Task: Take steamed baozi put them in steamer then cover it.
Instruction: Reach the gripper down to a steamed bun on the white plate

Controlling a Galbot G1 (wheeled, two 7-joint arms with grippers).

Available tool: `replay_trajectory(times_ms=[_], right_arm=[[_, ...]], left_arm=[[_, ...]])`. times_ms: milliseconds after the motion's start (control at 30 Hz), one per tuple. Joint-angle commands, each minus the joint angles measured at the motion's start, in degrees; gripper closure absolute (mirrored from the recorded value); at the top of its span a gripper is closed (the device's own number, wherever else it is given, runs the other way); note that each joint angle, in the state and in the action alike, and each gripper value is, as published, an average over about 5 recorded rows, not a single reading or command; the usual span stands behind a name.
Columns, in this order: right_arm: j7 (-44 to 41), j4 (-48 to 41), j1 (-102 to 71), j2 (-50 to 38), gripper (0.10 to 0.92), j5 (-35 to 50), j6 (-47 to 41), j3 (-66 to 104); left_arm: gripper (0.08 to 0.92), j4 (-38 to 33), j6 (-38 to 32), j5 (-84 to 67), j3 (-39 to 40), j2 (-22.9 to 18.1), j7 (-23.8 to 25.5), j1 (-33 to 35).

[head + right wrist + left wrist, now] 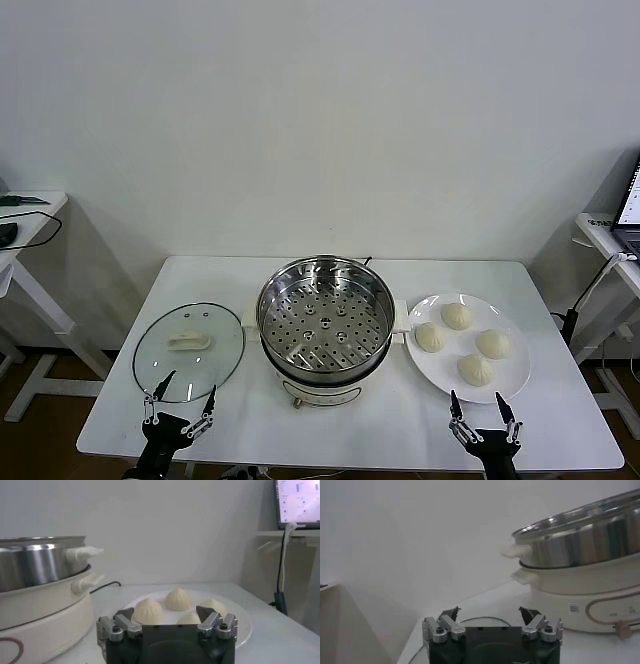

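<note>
Several cream-white pleated baozi (458,316) lie on a flat white plate (515,380) at the right of the table; they also show in the right wrist view (148,611). The steel steamer (325,318) with its perforated tray stands uncovered at the table's middle on a white base (580,587). The glass lid (189,351) with a cream handle lies flat at the left. My left gripper (180,395) is open and empty at the front edge, over the lid's near rim. My right gripper (478,408) is open and empty at the front edge, just before the plate.
The white table (350,430) stands against a white wall. A side table with cables (20,215) stands at far left. A desk with a laptop (630,210) and a hanging cable is at far right.
</note>
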Motion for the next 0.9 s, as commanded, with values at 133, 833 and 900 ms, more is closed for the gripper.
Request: replay_trajectory(times_ms=[133,833,900], right_arm=[[3.62,1.26,8.52,-4.06,0.203,3.53,-10.77,4.56],[-25.3,-31.99,62.66,-34.41,0.203,29.44,-22.4,-25.11],[-31.57,-34.79,67.6,-36.04,0.203,27.43,-23.56,-30.97]], left_arm=[[0.177,-1.55,-0.65,0.24,0.07,-0.24,-0.11,0.8],[0.177,-4.38,-0.48,0.93,1.57,-0.92,-0.48,-0.29],[0.177,-4.75,-0.44,0.95,1.56,-0.89,-0.52,-0.35]])
